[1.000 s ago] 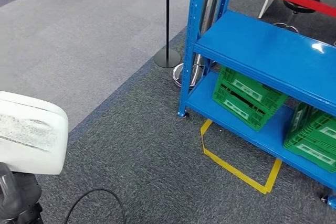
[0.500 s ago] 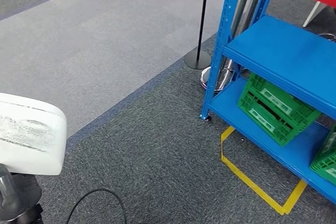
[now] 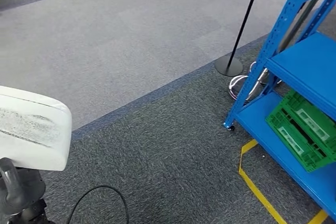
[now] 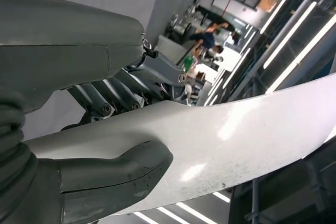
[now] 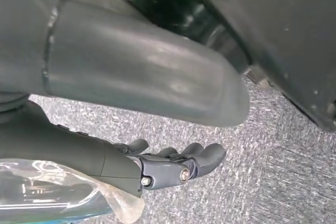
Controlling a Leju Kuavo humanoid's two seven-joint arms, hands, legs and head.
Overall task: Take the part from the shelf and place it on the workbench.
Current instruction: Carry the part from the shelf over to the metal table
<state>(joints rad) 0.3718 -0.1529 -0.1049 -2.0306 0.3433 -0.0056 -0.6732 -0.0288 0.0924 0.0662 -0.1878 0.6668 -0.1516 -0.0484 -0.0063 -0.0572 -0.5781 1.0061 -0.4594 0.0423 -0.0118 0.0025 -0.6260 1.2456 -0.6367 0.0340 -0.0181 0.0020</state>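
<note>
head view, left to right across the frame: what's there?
white part in the left hand → black cable → stanchion base → yellow floor tape → green crate on the blue shelf

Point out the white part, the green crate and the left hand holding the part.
white part [image 3: 33, 129]: head view, middle of its broad face.
green crate [image 3: 303, 129]: head view, its slatted side.
left hand [image 4: 118, 129]: left wrist view, between thumb and fingers gripping the part.

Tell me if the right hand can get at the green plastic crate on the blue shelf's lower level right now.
Probably not: the right hand hangs over grey carpet, while the green plastic crate sits well off.
</note>
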